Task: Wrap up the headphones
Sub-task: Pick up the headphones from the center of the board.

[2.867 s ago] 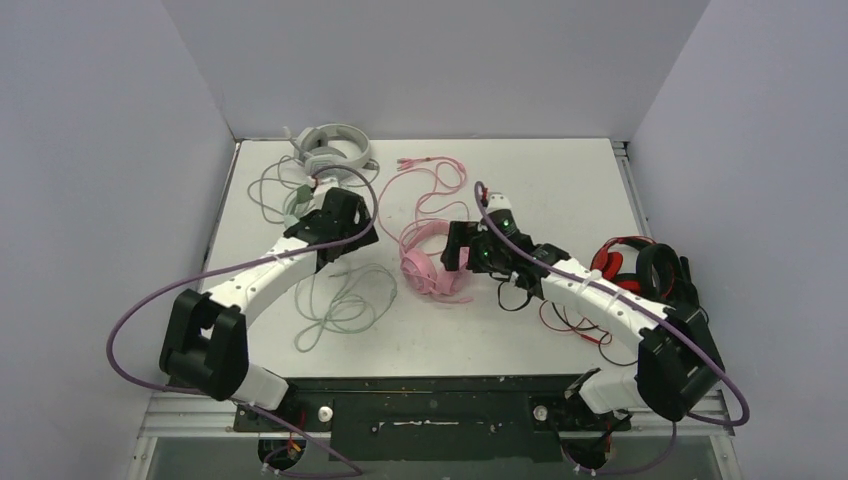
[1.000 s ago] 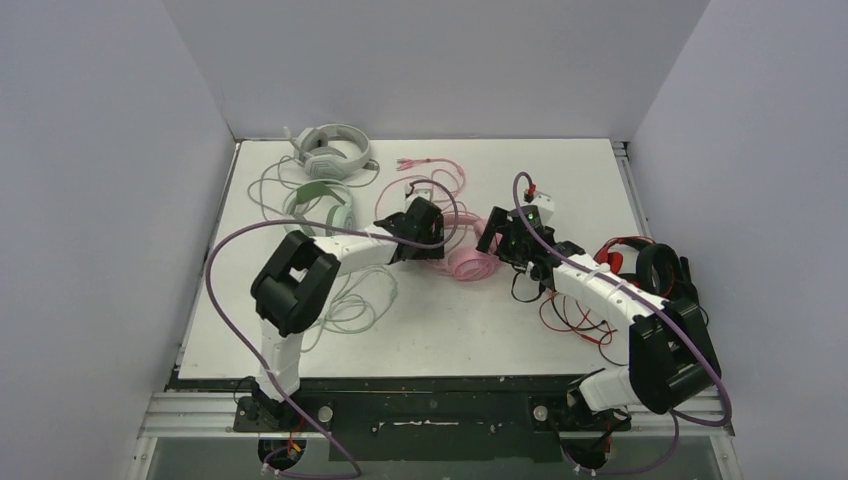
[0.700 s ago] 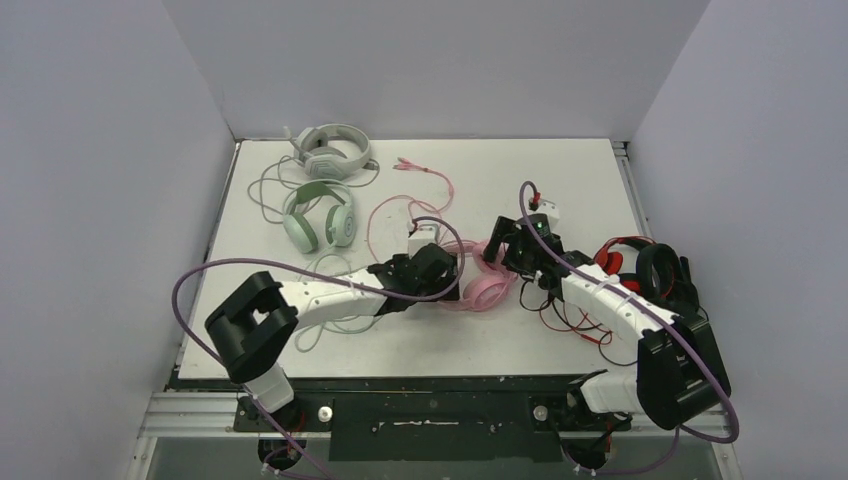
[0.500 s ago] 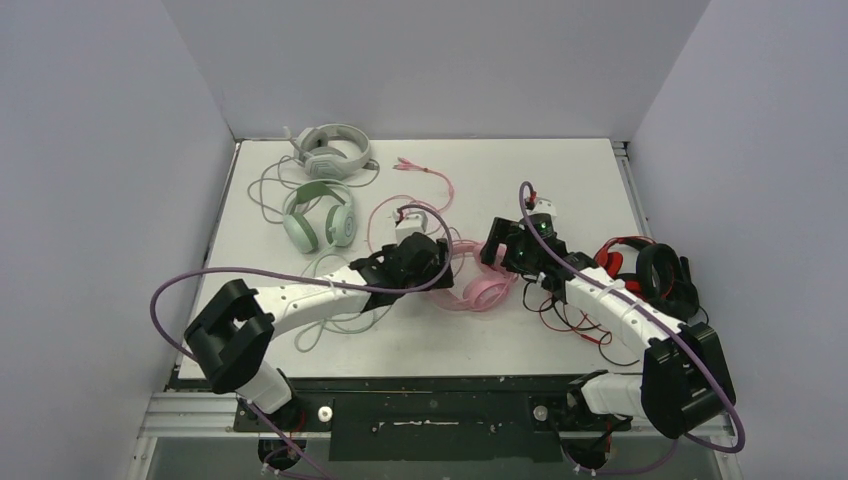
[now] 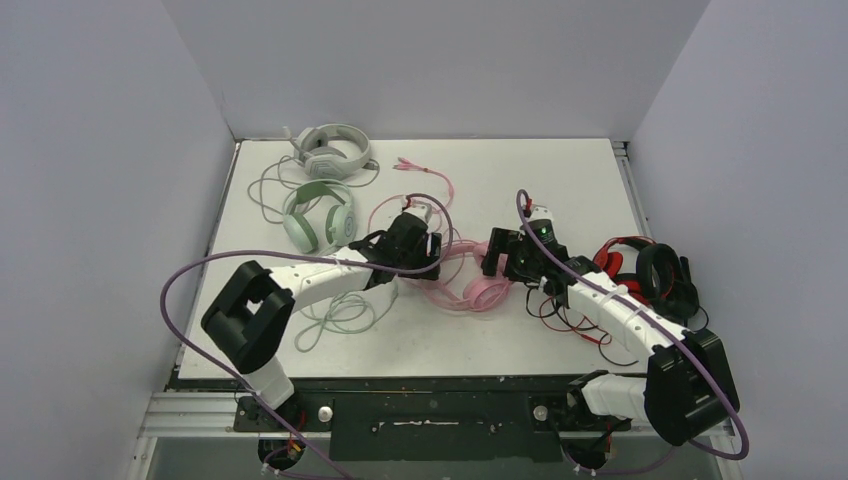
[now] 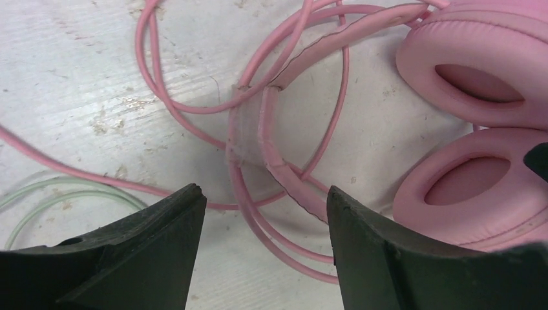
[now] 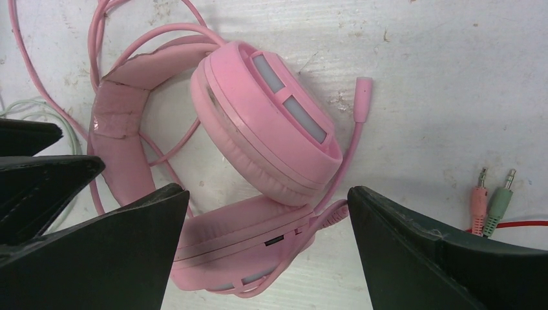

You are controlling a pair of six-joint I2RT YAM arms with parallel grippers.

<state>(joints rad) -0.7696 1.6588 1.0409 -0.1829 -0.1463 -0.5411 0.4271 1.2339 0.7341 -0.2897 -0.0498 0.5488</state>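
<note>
The pink headset (image 5: 482, 291) lies near the middle of the bench (image 5: 560, 175), its two padded cups stacked close together and its headband (image 6: 271, 129) curving away to the left. The left fingers (image 6: 148, 258) stand apart over that headband, with the band and loops of the pink cable (image 6: 150, 64) lying between them; nothing is clamped. The right fingers (image 7: 97, 258) are spread wide on either side of the pink headset's cups, gripping nothing. The headset's microphone boom (image 7: 362, 97) sticks out beside the cups, and two small jack plugs (image 7: 491, 203) lie near it. Left of the pink headset and farther back sits the mint green headset (image 5: 320, 217), with the grey-white headset (image 5: 330, 148) beyond that. A red-and-black headset (image 5: 640, 268) lies to the pink one's right.
</note>
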